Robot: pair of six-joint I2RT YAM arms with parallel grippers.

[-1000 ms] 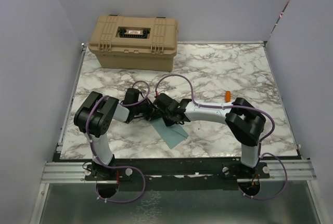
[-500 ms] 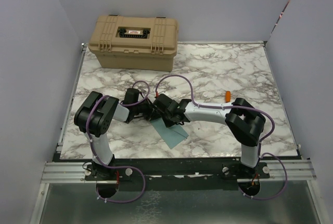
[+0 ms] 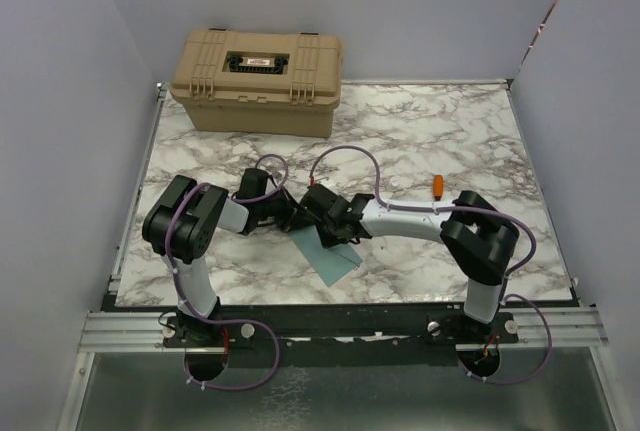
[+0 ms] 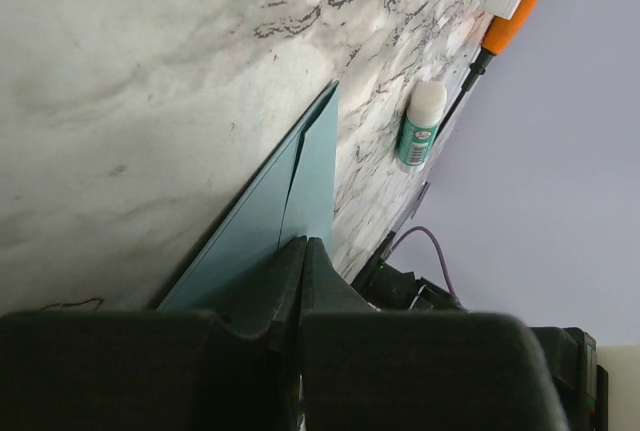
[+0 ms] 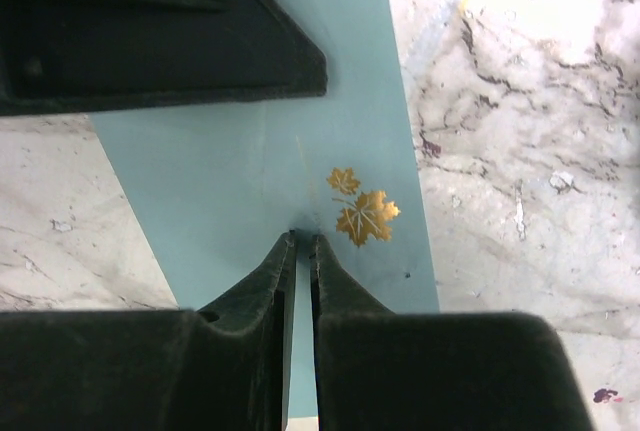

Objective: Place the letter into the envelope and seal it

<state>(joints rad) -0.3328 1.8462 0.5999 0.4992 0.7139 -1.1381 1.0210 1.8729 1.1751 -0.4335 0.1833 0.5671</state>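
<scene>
From above, the envelope (image 3: pixel 338 259) lies flat on the table (image 3: pixel 450 131) between the arms; no letter shows. Left wrist: the left gripper (image 4: pixel 303 246) is closed at its edge. Right wrist: the right gripper (image 5: pixel 302 239), nearly closed, touches beside the leaf sticker (image 5: pixel 362 211); firm, even pressure should seal it.

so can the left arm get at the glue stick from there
Not easily: the glue stick lies on bare marble past the envelope, but the right arm reaches over it, in the way. The left gripper is shut at the envelope, so it would have to open first.
</scene>
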